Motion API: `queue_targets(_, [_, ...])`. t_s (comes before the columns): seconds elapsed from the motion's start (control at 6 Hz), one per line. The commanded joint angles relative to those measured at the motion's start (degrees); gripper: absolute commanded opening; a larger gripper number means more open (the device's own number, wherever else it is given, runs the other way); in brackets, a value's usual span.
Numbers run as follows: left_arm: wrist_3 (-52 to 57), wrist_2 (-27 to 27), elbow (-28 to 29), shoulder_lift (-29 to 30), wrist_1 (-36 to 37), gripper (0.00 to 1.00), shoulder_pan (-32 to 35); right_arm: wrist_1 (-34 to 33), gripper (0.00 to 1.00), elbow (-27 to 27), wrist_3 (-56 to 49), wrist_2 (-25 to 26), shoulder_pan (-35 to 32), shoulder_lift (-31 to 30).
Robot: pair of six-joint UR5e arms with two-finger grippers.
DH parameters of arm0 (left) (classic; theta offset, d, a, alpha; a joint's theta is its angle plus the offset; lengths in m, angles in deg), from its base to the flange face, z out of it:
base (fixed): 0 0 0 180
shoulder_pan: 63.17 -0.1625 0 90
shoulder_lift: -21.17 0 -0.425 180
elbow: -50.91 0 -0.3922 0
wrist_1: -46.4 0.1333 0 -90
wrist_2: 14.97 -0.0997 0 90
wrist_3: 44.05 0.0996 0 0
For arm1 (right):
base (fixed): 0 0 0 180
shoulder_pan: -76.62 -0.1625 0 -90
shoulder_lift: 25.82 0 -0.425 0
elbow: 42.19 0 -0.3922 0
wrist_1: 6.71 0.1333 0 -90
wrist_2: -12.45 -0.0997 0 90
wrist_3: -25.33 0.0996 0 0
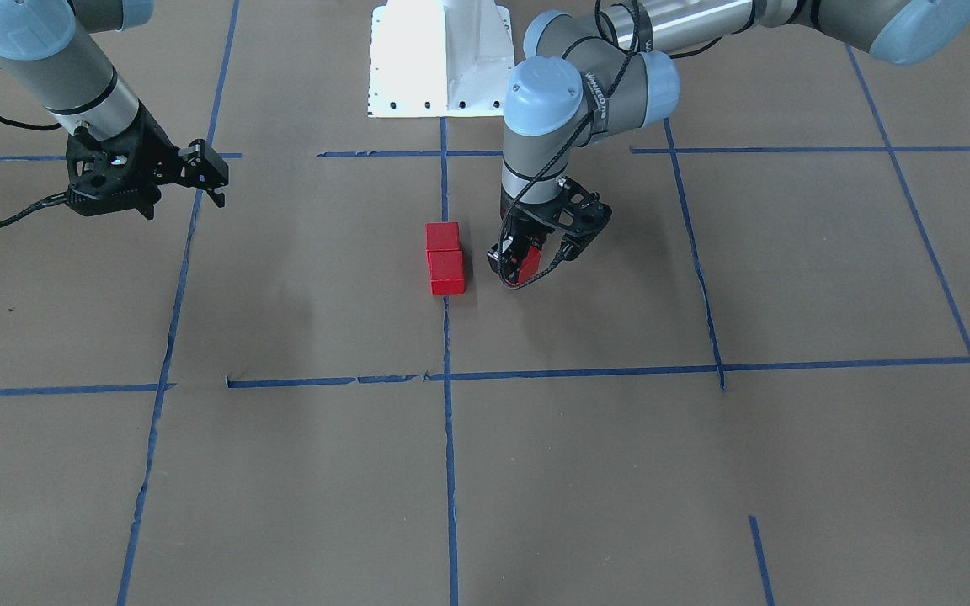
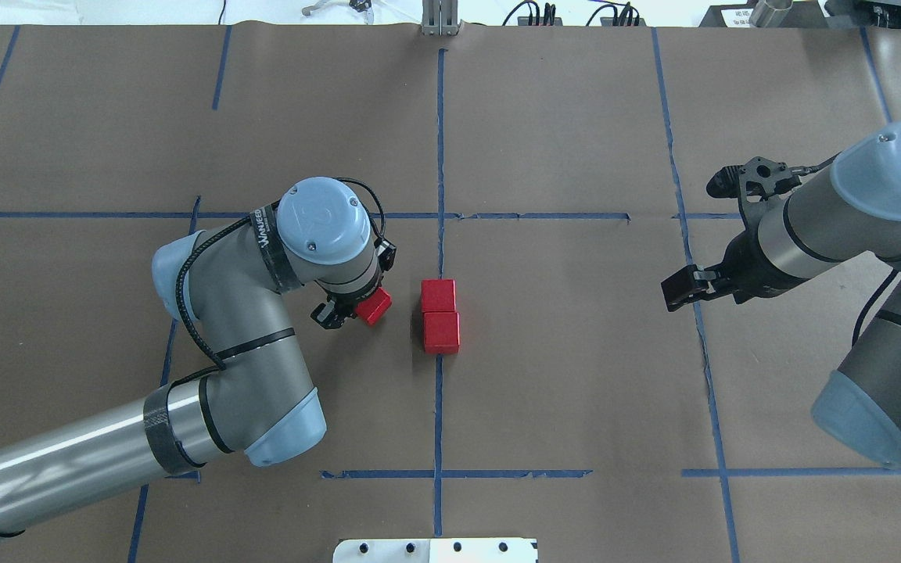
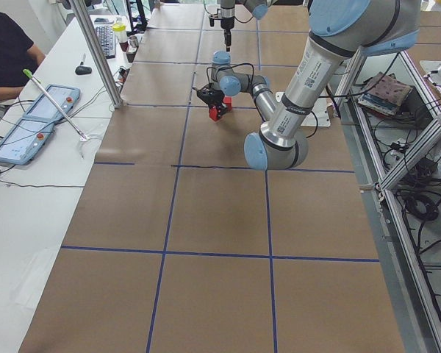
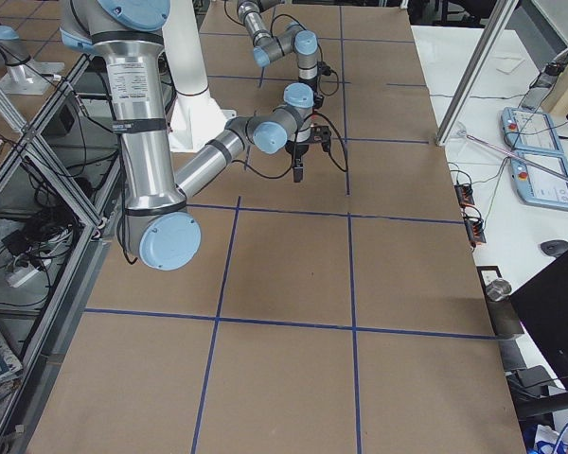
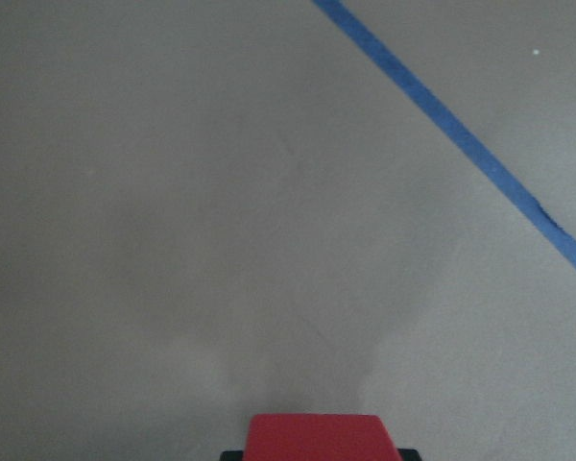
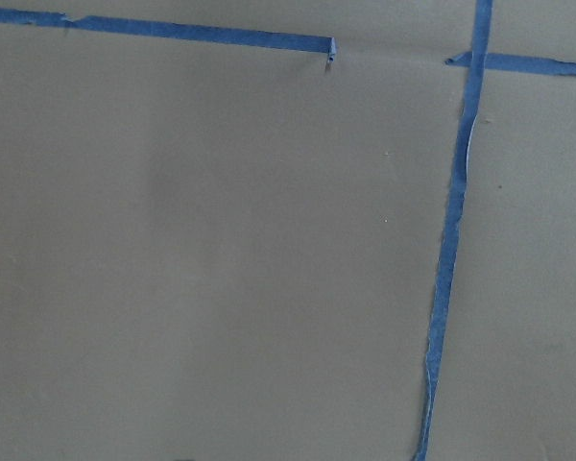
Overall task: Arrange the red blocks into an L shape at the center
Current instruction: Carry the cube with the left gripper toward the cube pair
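Two red blocks lie touching in a line on the vertical tape of the center cell; they also show in the front view. My left gripper is shut on the third red block, a short way left of the pair and slightly turned. The front view shows this block between the fingers, just above the paper. In the left wrist view the held block is at the bottom edge. My right gripper is open and empty over the right grid line.
The white robot base plate stands at the table's near edge. Blue tape lines divide the brown paper. A person and teach pendants are on a side table beyond the work surface.
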State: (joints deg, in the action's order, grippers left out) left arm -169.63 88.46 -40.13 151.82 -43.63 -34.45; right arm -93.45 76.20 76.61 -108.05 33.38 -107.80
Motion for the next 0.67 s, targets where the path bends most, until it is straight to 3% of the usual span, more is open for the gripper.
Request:
queue_targets(0.0, [-12.4, 0.3, 1.3, 2.2, 3.1, 0.01, -0.4, 0.0, 1.00, 0.1, 0.0, 0.0, 0.0, 0.0])
queue_targets(0.33, [-23.9, 0.3, 1.0, 3.5, 2.2, 0.01, -0.4, 0.0, 1.00, 0.3, 0.0, -0.1, 0.0, 0.2])
queue_targets(0.5, [-24.1, 0.3, 1.0, 3.2, 2.0, 0.01, -0.4, 0.0, 1.00, 0.4, 0.0, -0.2, 0.0, 0.2])
